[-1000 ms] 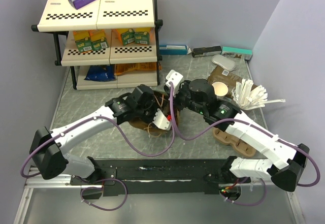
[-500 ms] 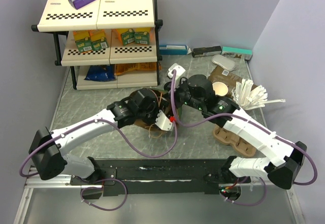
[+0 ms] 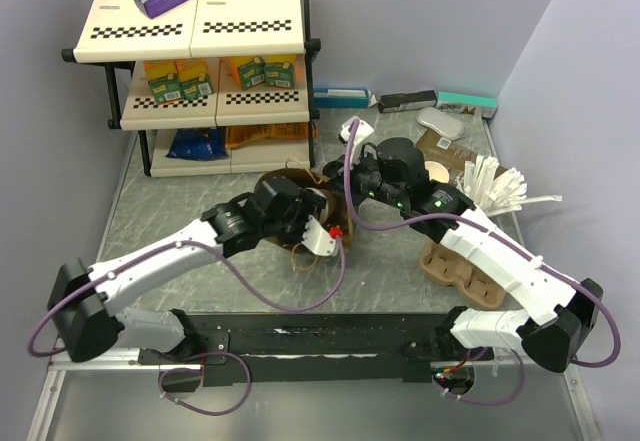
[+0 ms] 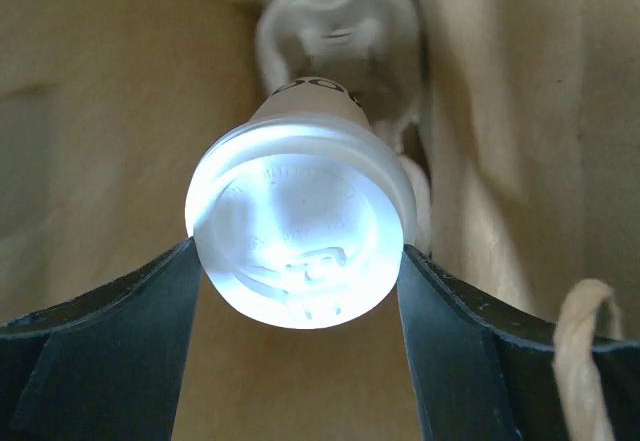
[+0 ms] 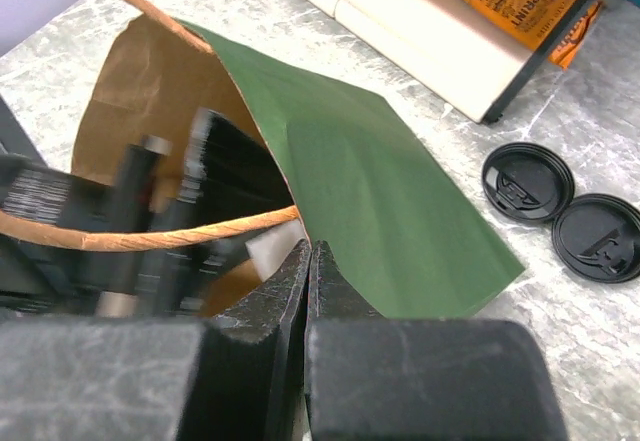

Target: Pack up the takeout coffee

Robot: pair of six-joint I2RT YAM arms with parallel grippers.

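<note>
Left wrist view: the left end effector [image 4: 300,256] grips the lidded takeout coffee [image 4: 300,226] inside the paper bag [image 4: 90,161]. The right end effector [image 5: 308,266], closed, pinches the bag's rim. This looks like the bagging step. Next: set the cup upright, then release.

A cup [image 4: 300,236] sits inside the bag [image 5: 380,211], which lies before the shelf [image 3: 190,26]; the tray [image 3: 448,265] stands to its right.
</note>
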